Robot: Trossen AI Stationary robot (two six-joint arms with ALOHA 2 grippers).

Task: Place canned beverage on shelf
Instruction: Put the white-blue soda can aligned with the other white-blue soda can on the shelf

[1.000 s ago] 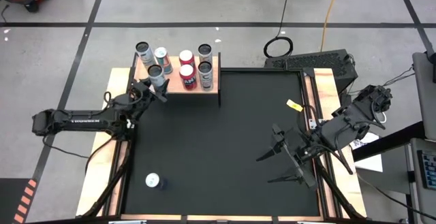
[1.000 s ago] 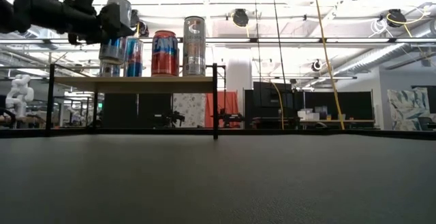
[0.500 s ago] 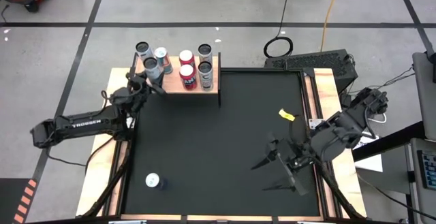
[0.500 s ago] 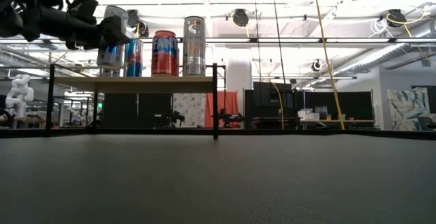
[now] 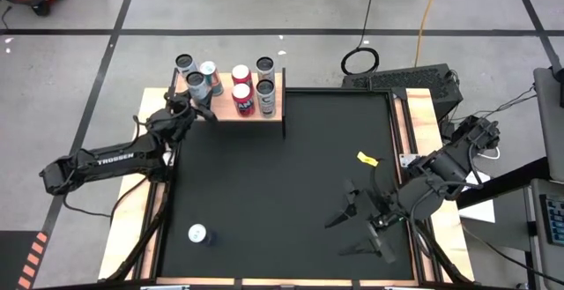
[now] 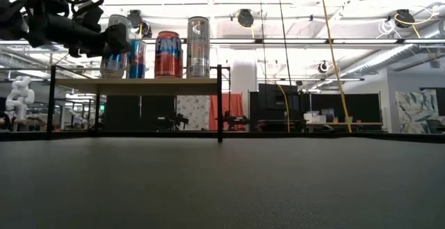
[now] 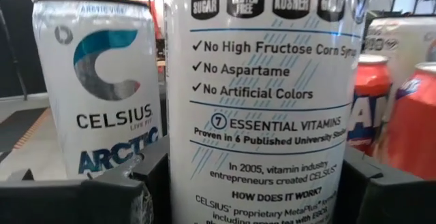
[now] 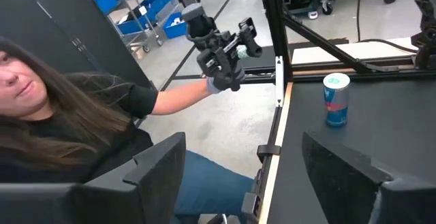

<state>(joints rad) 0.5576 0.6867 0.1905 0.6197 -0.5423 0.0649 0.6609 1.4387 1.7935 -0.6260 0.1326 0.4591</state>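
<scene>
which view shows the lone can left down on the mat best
The right wrist view: the lone can stands upright and unobstructed on the black mat, blue side showing. The high view shows only its top. The low and left wrist views miss it.

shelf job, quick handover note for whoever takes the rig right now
Left gripper: shut on a Celsius can, at the shelf's left front, by the other six cans.
Right gripper: open, empty, above the mat's right side.
Done: six cans stand on the shelf.
Left: release this can, then fetch the last can from the mat's near left.
</scene>
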